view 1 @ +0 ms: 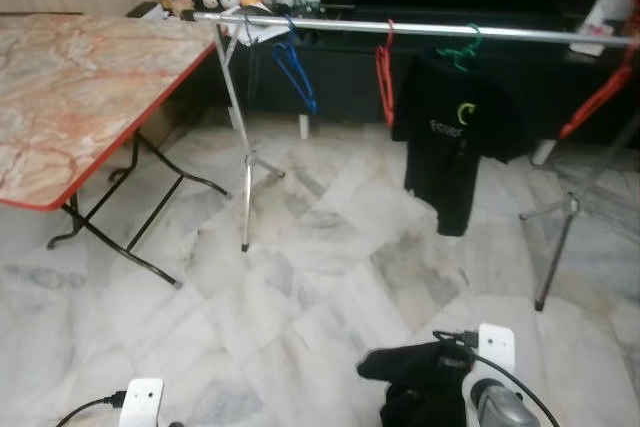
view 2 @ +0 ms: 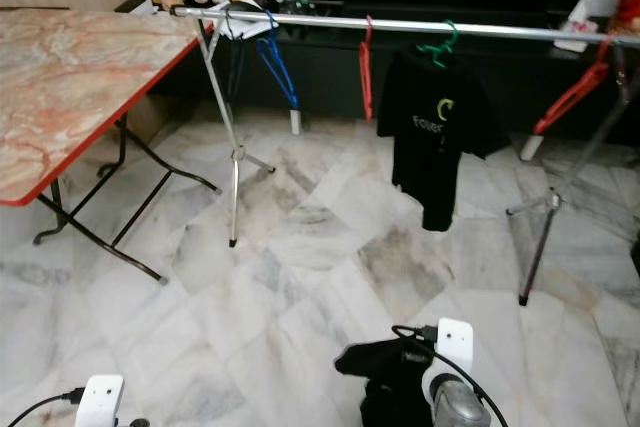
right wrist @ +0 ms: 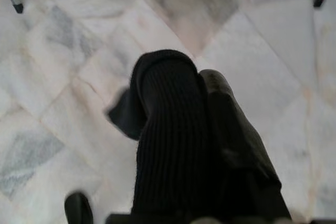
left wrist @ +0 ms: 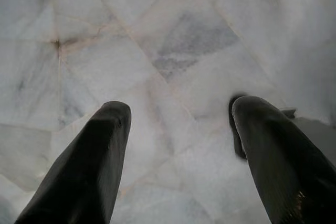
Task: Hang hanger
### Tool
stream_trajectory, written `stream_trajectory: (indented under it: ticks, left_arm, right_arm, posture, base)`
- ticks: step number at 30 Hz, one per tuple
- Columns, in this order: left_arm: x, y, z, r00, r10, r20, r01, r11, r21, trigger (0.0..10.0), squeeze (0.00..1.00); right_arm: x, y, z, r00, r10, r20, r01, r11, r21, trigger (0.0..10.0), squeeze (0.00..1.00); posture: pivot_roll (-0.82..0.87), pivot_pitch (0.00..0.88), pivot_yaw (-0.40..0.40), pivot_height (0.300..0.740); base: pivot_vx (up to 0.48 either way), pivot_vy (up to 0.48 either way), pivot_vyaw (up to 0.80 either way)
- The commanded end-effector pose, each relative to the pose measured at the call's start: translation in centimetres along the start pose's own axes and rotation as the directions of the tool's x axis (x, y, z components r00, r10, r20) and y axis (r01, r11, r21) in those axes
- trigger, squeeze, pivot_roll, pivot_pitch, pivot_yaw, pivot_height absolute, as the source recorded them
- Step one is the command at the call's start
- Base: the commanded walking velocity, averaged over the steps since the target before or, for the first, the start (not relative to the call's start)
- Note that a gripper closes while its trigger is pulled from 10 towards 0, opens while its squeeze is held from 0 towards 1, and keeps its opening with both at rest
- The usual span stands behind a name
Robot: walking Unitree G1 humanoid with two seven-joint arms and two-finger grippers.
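Marble floor (view 1: pixel 330 247), silver rail (view 1: pixel 420 27) ahead carrying blue hanger (view 1: pixel 296 72), red hanger (view 1: pixel 384 82) and shirt (view 1: pixel 455 137). Right gripper (right wrist: pixel 202 129) low, fingers clamped on dark ribbed cloth (right wrist: pixel 168 145); no hanger discernible there. Left gripper (left wrist: pixel 178 145) spread, empty. Hanging apparently not started.

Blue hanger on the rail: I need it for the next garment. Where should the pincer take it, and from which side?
Grip the blue hanger on its bare shoulder just below the hook, coming from the front with the open left pincer. It hangs empty and nearly edge-on from the rail, so the fingers can probably straddle its thin frame there.
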State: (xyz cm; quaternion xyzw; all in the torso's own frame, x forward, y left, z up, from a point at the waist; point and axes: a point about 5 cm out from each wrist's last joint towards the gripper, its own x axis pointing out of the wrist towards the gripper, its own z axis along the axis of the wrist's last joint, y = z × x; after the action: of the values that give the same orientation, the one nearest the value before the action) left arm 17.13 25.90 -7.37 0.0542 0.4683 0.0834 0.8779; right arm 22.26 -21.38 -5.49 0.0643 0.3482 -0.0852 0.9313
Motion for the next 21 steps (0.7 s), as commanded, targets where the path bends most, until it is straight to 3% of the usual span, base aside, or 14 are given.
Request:
stream_trajectory:
  ticks: [1,21]
  left_arm:
    - [-0.18,0.84,-0.67,1.0,0.015,-0.023,-0.015,1.0,0.013,10.0,0.0]
    - [-0.18,0.86,-0.66,1.0,0.018,-0.025,-0.018,1.0,0.008,10.0,0.0]
  right_arm:
    - [0.15,1.27,0.14,0.999,0.034,0.01,-0.034,0.999,0.007,10.0,0.0]
    - [0.07,1.03,-0.01,1.0,0.016,0.013,-0.016,1.0,0.007,10.0,0.0]
  posture:
    - [-0.12,0.046,0.033,0.74]
    - [-0.13,0.0,0.035,0.74]
  base:
    - [0.304,0.0,0.0]
    - [0.304,0.0,0.0]
